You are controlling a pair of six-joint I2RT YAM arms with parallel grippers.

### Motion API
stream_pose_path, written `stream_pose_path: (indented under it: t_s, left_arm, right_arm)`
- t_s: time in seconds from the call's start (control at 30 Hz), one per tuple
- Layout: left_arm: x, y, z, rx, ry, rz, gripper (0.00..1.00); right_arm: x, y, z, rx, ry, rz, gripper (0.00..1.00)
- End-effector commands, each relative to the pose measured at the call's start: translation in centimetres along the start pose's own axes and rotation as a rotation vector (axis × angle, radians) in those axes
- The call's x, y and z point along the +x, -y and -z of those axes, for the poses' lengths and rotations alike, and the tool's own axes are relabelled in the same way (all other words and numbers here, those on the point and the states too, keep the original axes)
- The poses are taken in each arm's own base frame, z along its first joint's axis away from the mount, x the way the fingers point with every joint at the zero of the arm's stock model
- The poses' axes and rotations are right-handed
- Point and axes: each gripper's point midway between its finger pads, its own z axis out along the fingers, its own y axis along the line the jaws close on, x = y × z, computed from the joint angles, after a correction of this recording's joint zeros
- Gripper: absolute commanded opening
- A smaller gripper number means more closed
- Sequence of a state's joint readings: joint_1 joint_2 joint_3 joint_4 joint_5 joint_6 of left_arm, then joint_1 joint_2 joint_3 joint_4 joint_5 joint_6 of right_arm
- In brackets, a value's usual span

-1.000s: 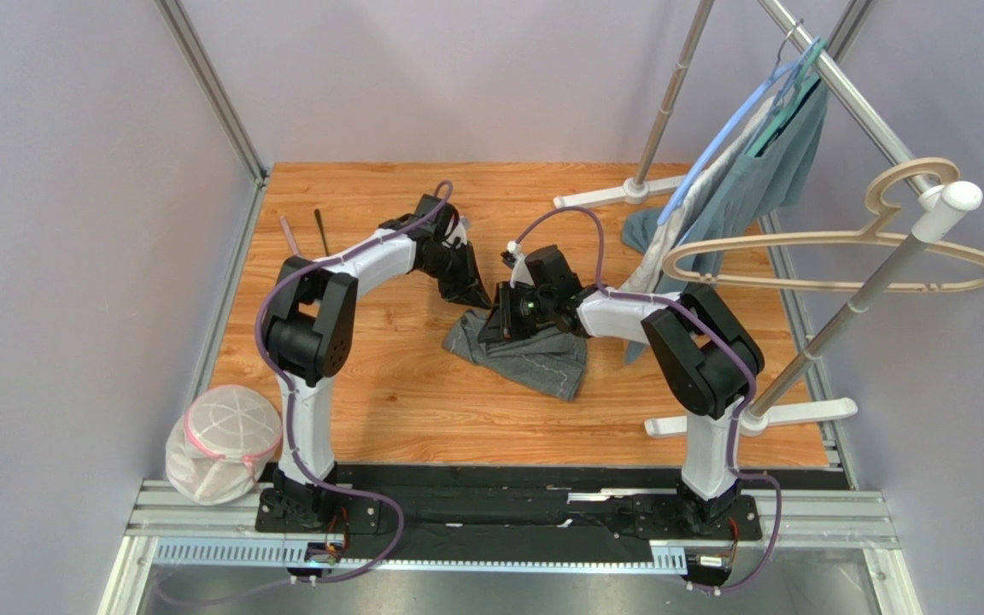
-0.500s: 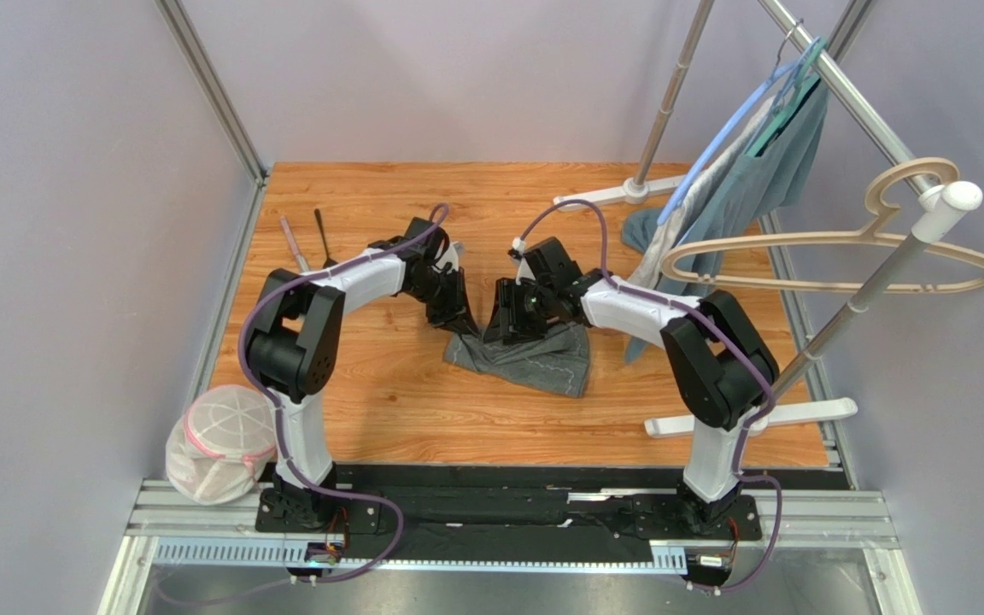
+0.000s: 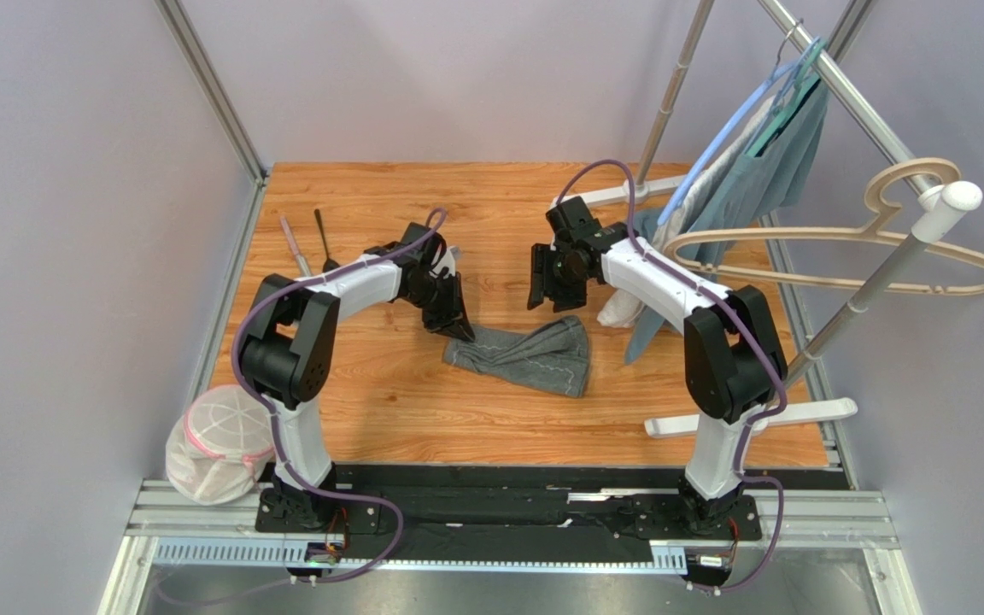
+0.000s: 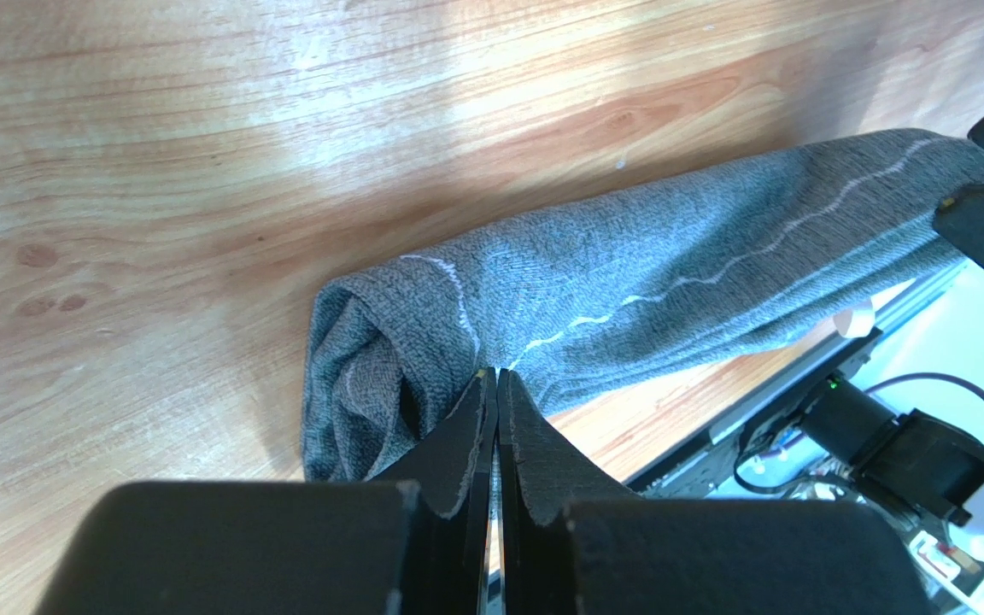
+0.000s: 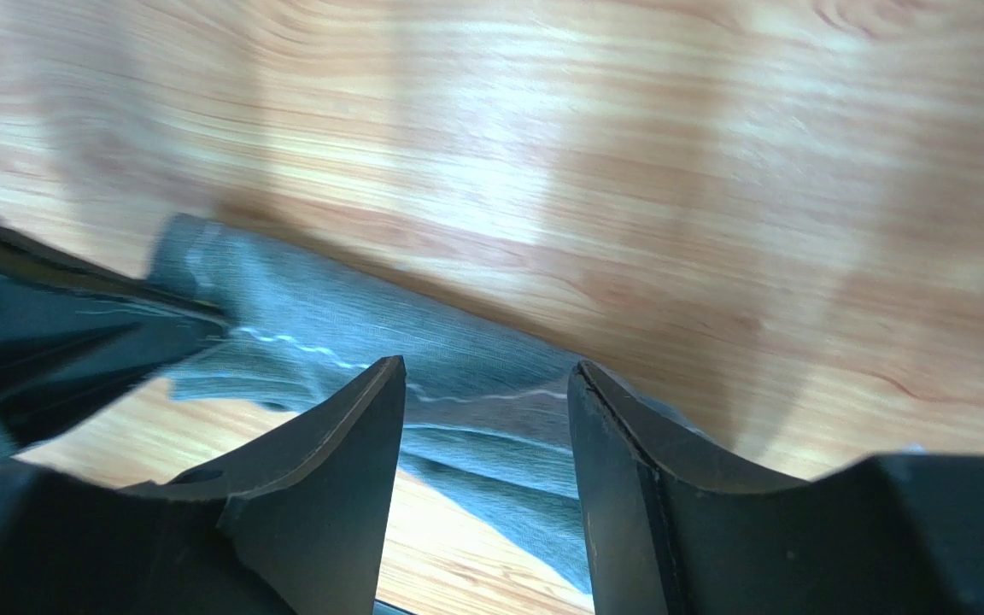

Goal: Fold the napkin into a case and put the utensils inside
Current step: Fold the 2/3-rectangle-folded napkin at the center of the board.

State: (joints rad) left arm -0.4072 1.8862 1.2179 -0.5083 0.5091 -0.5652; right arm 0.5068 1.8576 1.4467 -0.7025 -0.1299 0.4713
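A dark grey pale-stitched cloth napkin (image 3: 529,356) lies left-to-right; left hand (image 3: 461,328) pinches its left end, right hand (image 3: 543,297) hovers spread behind.

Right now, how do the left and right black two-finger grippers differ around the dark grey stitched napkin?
The left gripper is shut, tips pinching an end of the dark grey stitched napkin; the right gripper is open, holding nothing. The left gripper sits low against the cloth; the right gripper hangs clear of it. Both are black and point down at the wooden table.
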Motion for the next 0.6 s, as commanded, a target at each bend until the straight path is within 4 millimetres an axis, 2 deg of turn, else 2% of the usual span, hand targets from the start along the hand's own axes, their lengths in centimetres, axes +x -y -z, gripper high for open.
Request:
stream_pose_path:
  t_s: [0.0, 0.17, 0.27, 0.3, 0.33, 0.43, 0.47, 0.53, 0.57]
  left_arm:
    - [-0.6, 0.6, 1.2, 0.004, 0.055, -0.047, 0.06]
    - [-0.5, 0.1, 1.2, -0.010, 0.066, -0.045, 0.06]
    - [-0.6, 0.2, 1.2, -0.011, 0.064, -0.042, 0.06]
    - [-0.7, 0.2, 1.3, -0.010, 0.069, -0.043, 0.06]
    - [-0.9, 0.2, 1.3, -0.013, 0.073, -0.043, 0.06]
    - [-1.1, 0.2, 1.4, -0.018, 0.078, -0.044, 0.06]
    - [-1.1, 0.3, 1.4, -0.018, 0.081, -0.048, 0.06]
    - [-1.4, 0.3, 1.7, -0.026, 0.089, -0.054, 0.06]
    - [-1.5, 0.6, 2.1, -0.028, 0.100, -0.063, 0.06]
  right_arm:
    - [1.1, 2.1, -0.5, 0.079, -0.058, 0.028, 0.53]
    - [1.6, 2.1, -1.1, 0.078, -0.093, 0.043, 0.53]
    - [2.6, 1.8, -0.5, 0.064, -0.108, 0.048, 0.52]
    - [2.8, 1.4, 0.3, 0.052, -0.096, 0.048, 0.51]
    - [4.0, 1.6, 0.3, 0.046, -0.122, 0.043, 0.50]
    - [5.6, 0.9, 1.3, -0.004, -0.131, 0.017, 0.49]
    - [7.3, 1.5, 1.0, 0.002, -0.164, -0.003, 0.49]
    - [8.1, 0.9, 1.3, -0.041, -0.151, -0.032, 0.48]
    - [9.9, 1.5, 1.0, -0.026, -0.185, -0.036, 0.47]
